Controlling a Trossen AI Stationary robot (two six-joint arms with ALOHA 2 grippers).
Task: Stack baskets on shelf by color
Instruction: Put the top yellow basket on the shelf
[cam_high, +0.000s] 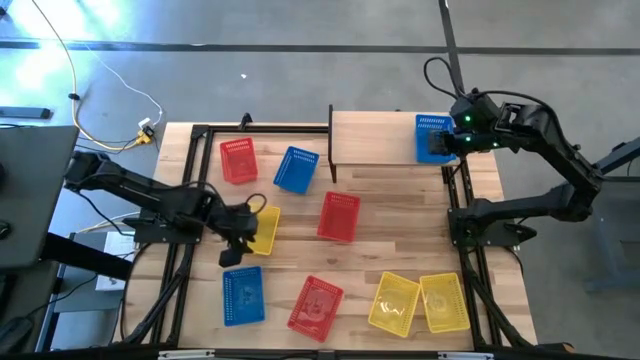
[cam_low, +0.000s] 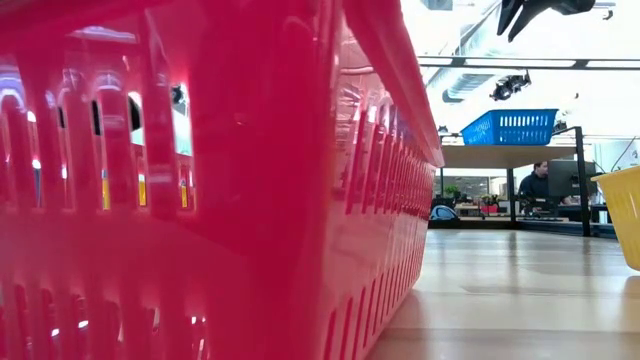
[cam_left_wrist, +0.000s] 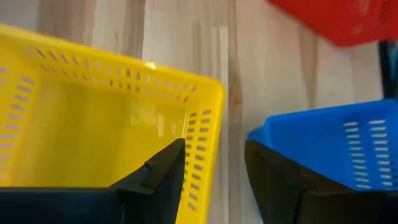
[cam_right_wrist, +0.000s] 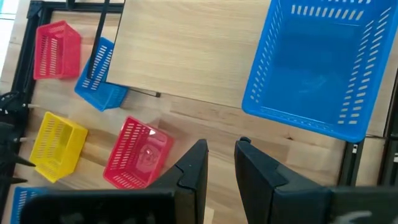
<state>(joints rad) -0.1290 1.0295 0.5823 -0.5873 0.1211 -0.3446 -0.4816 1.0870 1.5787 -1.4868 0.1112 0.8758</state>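
My left gripper (cam_high: 240, 238) (cam_left_wrist: 214, 149) is open, low over the table's left half. It stands astride one wall (cam_left_wrist: 208, 134) of a yellow basket (cam_high: 265, 228), one finger over the basket's inside, the other toward a blue basket (cam_left_wrist: 329, 140). I see no touch. One blue basket (cam_high: 432, 138) sits on its bottom at the right end of the shelf (cam_high: 375, 138). My right gripper (cam_high: 447, 142) (cam_right_wrist: 222, 146) hovers above it, open and holding nothing. Two red baskets (cam_high: 238, 160) (cam_high: 339, 216) and another blue one (cam_high: 297, 168) lie on the table.
Along the near edge lie a blue basket (cam_high: 243, 295), a red basket (cam_high: 316, 305) and two yellow baskets (cam_high: 394, 302) (cam_high: 443, 302). The red one fills the low view (cam_low: 200, 200). Bare shelf top (cam_right_wrist: 186, 56) lies left of the shelved basket. A person (cam_low: 540, 185) sits beyond the table.
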